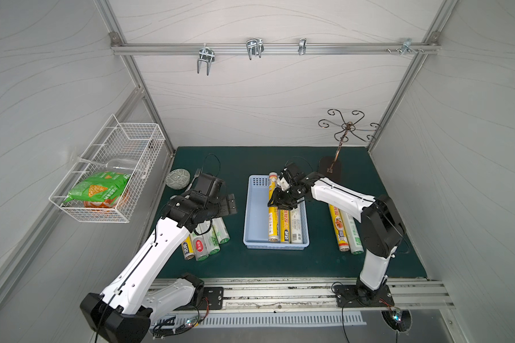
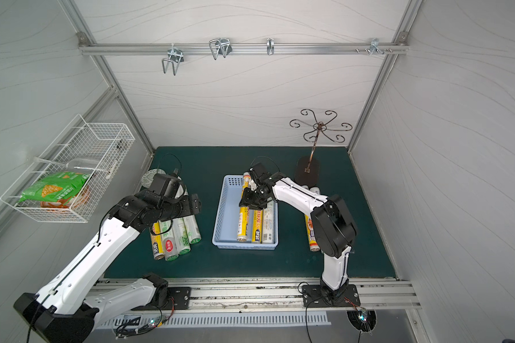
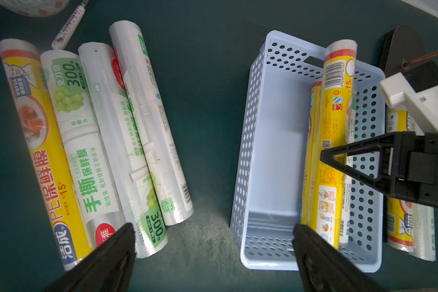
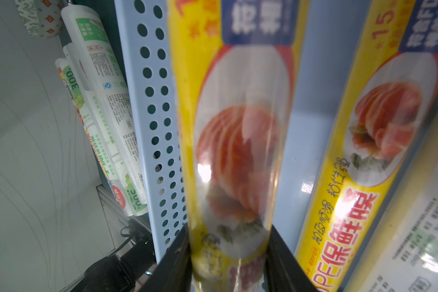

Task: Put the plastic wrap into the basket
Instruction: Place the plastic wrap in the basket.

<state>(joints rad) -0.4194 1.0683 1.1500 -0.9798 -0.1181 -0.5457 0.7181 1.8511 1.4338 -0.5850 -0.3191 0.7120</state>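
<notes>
In a top view, the light-blue basket sits in the middle of the green counter, its long side running away from the arms. The right end effector is over it, clamped around a yellow roll of plastic wrap. This roll runs along the basket's length, and its far end pokes past the far rim. Just beside it, inside the basket, lie a second yellow roll and a white roll. A pair of rolls lies on the counter right of the basket, partly under the right arm. A heap of rolls lies left of the basket, with the left end effector above its far end. A wire basket on the left wall holds a green snack bag. A curly hook stand stands at the back.

In the left wrist view, the left end effector's fingers stand wide apart, over the counter between the heap and the basket. The gripped roll's far end rises above the basket rim.

In the right wrist view, two black fingers press on either side of the yellow roll. The basket's perforated wall is on one side of it and the second yellow roll on the other.
</notes>
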